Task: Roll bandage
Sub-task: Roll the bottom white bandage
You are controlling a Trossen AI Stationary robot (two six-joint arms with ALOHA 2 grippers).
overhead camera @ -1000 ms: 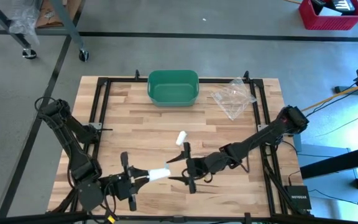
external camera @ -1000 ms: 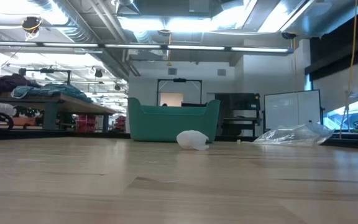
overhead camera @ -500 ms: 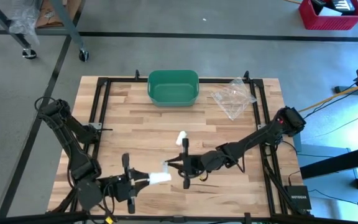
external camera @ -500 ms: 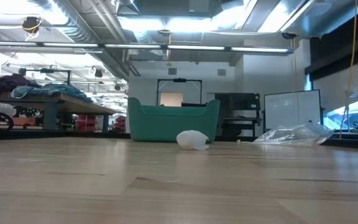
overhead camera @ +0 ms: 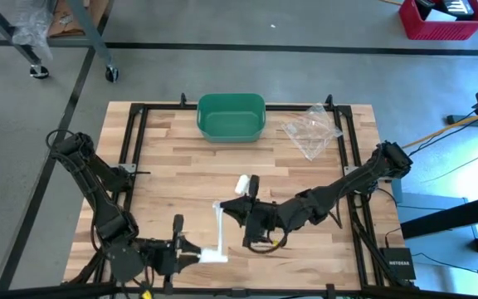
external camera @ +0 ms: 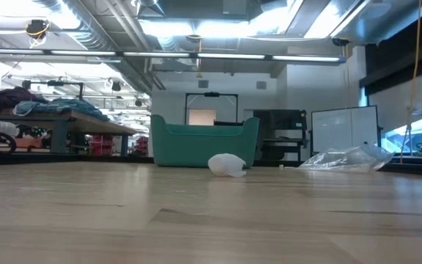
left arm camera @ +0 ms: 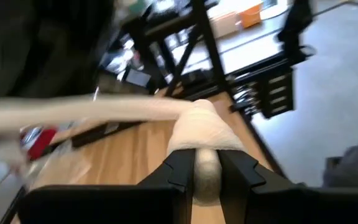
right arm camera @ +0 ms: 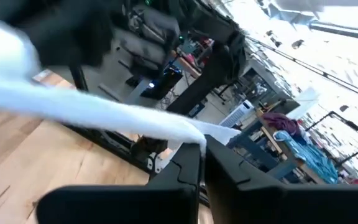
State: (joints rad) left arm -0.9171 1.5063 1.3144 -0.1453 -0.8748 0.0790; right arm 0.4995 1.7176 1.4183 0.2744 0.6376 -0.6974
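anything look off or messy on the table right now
Only mildly: the bandage is unrolled, a loose strip stretched between the left gripper, holding the roll, and the right gripper, pinching its free end. A crumpled plastic bag lies beside the green bin.

Between your two claws the taut bandage strip [overhead camera: 220, 228] barred the way; beyond your right claw [overhead camera: 225, 210] a second white roll lay before the green bin [overhead camera: 231, 116].
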